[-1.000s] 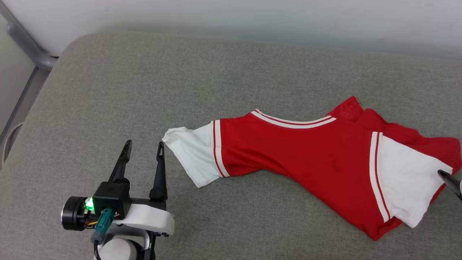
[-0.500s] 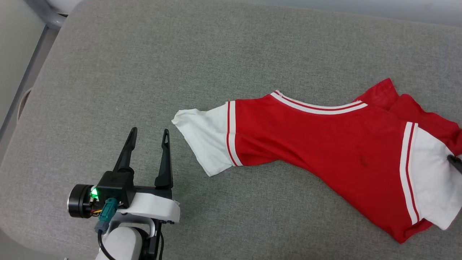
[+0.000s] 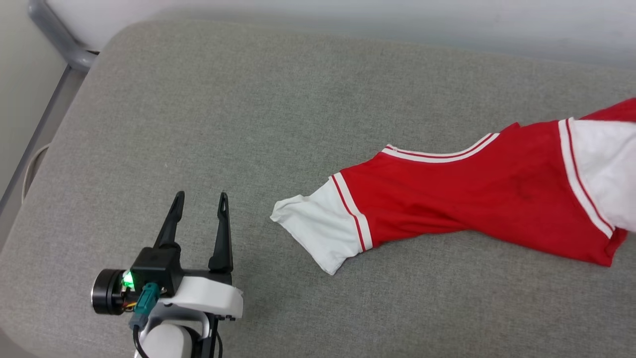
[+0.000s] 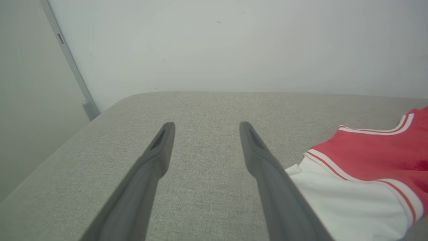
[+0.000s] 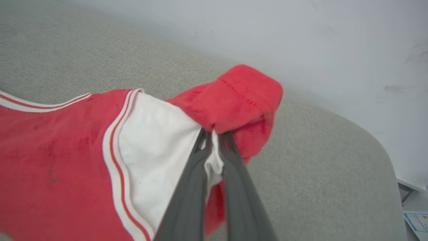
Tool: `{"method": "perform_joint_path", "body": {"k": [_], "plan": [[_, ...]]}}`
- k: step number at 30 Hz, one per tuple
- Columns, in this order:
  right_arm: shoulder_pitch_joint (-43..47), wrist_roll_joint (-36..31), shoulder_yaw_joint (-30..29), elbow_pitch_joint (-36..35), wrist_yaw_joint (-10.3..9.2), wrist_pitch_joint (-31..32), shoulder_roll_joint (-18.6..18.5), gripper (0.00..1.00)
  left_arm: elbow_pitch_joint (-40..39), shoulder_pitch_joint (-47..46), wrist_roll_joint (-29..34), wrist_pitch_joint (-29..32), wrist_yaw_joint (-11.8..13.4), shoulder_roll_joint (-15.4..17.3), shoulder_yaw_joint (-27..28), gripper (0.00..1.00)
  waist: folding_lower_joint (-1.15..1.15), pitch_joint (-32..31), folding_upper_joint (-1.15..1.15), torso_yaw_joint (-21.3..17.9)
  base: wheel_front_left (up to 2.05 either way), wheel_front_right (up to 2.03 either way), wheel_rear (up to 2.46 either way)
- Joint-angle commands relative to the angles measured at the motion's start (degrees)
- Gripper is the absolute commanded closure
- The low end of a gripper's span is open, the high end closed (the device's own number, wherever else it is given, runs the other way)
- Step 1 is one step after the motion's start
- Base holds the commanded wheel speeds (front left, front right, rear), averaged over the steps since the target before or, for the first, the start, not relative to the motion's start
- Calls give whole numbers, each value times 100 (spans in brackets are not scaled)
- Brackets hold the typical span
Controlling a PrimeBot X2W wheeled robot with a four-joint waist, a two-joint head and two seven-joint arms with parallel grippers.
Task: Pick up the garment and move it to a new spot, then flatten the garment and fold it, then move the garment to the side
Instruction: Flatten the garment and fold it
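Note:
The garment (image 3: 477, 199), a red T-shirt with white sleeves and striped trim, lies stretched across the grey cushion (image 3: 248, 109), running off the right edge of the head view. In the right wrist view my right gripper (image 5: 214, 137) is shut on the garment (image 5: 60, 150), pinching the white sleeve and a fold of red cloth, which hangs lifted off the cushion. My left gripper (image 3: 198, 199) stands open over bare cushion, left of the other white sleeve (image 3: 320, 231). The left wrist view shows the left gripper (image 4: 205, 127) with nothing between its fingers and the sleeve (image 4: 347, 201) beside the right finger.
A pale wall (image 3: 348, 20) runs behind the cushion. A grey metal rail (image 3: 54, 35) stands at the back left corner. The cushion's left edge (image 3: 44, 164) and right rounded corner (image 5: 378, 150) drop off. Bare cushion lies ahead of the left gripper.
The right gripper has closed on the garment's right sleeve and pulled it up and to the right; the shirt has stretched and slid rightward. The head camera shifted. The left gripper stays open.

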Motion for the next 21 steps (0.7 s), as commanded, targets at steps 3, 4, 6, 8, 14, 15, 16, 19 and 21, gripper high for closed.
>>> {"method": "perform_joint_path", "body": {"k": [3,4,6,8,14,15,16,19,21], "plan": [[393,131,-57,92,-10,-24,100,100,37,164,63,-14,-48,-39,91,0,-1,-177,0,-96,0,0,0],[472,161,-92,132,-10,-13,121,100,48,200,78,-14,-72,-48,118,0,-1,-219,0,-125,0,0,0],[689,225,-171,260,-10,37,167,100,65,233,105,-14,-114,-57,159,0,-1,-284,0,-174,0,0,0],[870,277,-283,423,-10,60,197,100,80,256,136,-14,-159,-71,192,0,-1,-319,0,-206,0,0,0],[1418,537,-501,910,-10,186,315,100,109,298,215,-14,-238,-122,203,0,-1,-385,0,-230,0,0,0],[1498,563,-504,964,-10,189,333,100,113,309,232,-14,-250,-129,207,0,-1,-391,0,-232,0,0,0],[1577,606,-511,1022,-10,191,364,100,116,318,246,-14,-263,-133,209,0,-1,-399,0,-232,0,0,0],[1802,816,-463,1103,-10,306,461,100,125,351,256,-14,-281,-145,209,0,-1,-428,0,-227,0,0,0],[1934,894,-410,1104,-8,314,469,100,139,396,261,-14,-283,-155,225,0,-1,-449,0,-239,0,0,0]]}}
